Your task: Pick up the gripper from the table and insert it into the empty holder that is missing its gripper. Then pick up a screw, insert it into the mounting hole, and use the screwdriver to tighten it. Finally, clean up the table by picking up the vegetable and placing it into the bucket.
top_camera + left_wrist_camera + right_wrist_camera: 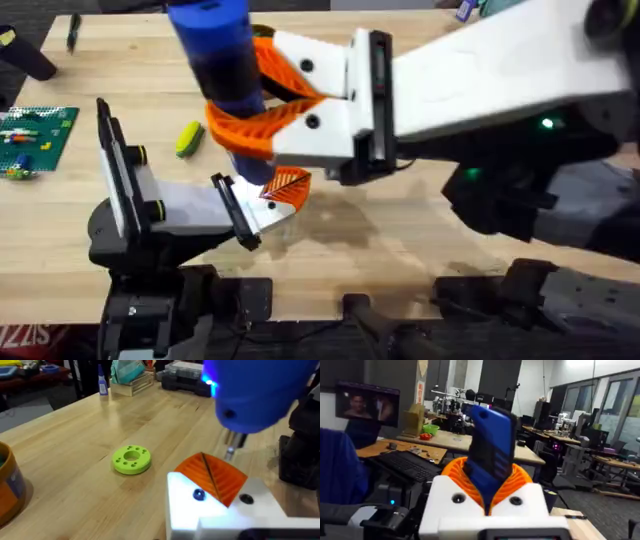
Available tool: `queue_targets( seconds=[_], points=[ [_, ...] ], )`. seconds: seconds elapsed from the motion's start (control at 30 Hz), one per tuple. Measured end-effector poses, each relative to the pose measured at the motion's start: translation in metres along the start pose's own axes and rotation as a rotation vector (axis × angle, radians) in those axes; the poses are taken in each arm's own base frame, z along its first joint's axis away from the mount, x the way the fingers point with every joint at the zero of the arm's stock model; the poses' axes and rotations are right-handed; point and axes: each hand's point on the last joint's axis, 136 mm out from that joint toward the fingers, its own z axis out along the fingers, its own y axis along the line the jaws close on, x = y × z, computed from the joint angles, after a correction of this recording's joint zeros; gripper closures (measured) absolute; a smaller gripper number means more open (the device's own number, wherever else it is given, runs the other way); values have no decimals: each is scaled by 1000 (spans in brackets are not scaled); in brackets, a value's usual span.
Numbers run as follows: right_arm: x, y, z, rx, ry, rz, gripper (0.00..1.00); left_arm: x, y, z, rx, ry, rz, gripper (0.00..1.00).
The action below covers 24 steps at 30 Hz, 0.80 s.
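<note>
Wood table, lab desks, windows

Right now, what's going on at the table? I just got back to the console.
The right claw grips the blue screwdriver upright, its metal tip poised over the orange gripper seated in the white holder. A screw sits in the holder's face. The left arm holds that assembly steady near the table's front. Cleanup hasn't started: the yellow-green vegetable lies on the table, and the orange bucket stands apart from it.
</note>
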Motion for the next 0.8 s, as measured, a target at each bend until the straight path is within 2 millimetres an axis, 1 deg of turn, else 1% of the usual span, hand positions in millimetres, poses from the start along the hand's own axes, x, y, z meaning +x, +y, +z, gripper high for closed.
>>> queue_targets(
  seconds=[0.07,0.2,0.33,0.8],
  points=[
    [3,-4,5,-1,4,-3,973,0,0,0,0,0,0,993],
    [14,-10,13,-3,24,7,973,0,0,0,0,0,0,993],
    [23,-10,14,-12,46,22,973,0,0,0,0,0,0,993],
    [31,-10,14,-13,76,47,973,0,0,0,0,0,0,993]
  ],
)
